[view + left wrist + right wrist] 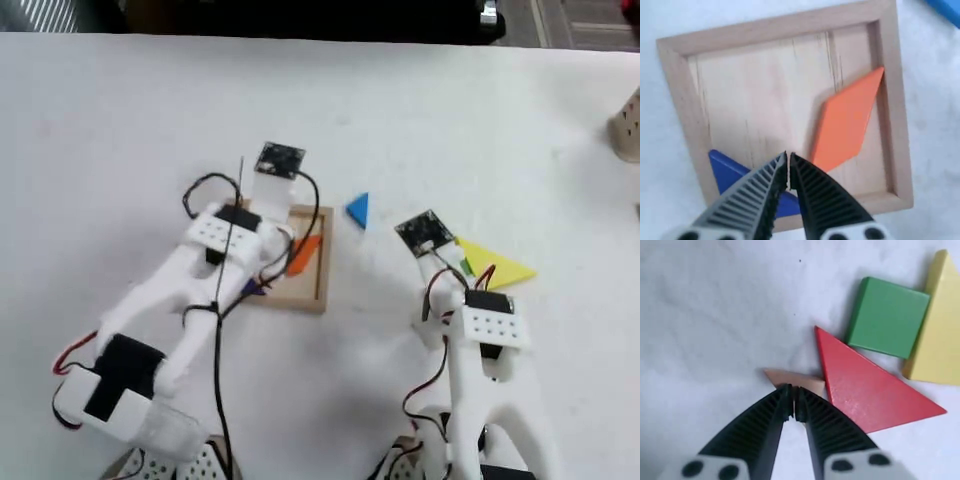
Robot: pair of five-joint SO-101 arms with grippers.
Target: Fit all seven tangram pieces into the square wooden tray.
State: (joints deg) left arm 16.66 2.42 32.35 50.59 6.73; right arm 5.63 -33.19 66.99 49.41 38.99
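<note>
Seeing white table (120, 120) w/ 2 white arms side by side.
Left arm (180, 290) stretched over square wooden tray (326, 262), wrist right above it. Left gripper (788, 159) hanging over tray floor, jaws closed tip to tip, nothing clamped.
Right arm (480, 380) pointing at loose pcs on table, well apart from tray. Right gripper (792, 392) w/ jaws together too; tips over a small pc, can't tell if touching it.
Tray flat on table. Inside: bare wood floor plus 2 pcs.
Outside tray, by right arm: big yellow triangle (500, 265) flat on table.
Beside that: red triangle (865, 385), flat, one corner just beside green square.
In tray: orange parallelogram (847, 120), lying flat, skewed, one tip against tray wall on the side facing right arm.
Also in tray: dark blue triangle (727, 170) at the corner nearest left arm's base, partly hidden under gripper fingers.
Green square (887, 315) on table, wedged betw yellow and red, one edge against yellow.
Small light blue triangle (359, 208) alone on table, near tray's far corner, betw the 2 wrists.
Small tan triangle (800, 379) on table, just beside red's edge, directly under right gripper tips.
At table's far right edge: beige perforated obj (628, 125), apart from everything.
</note>
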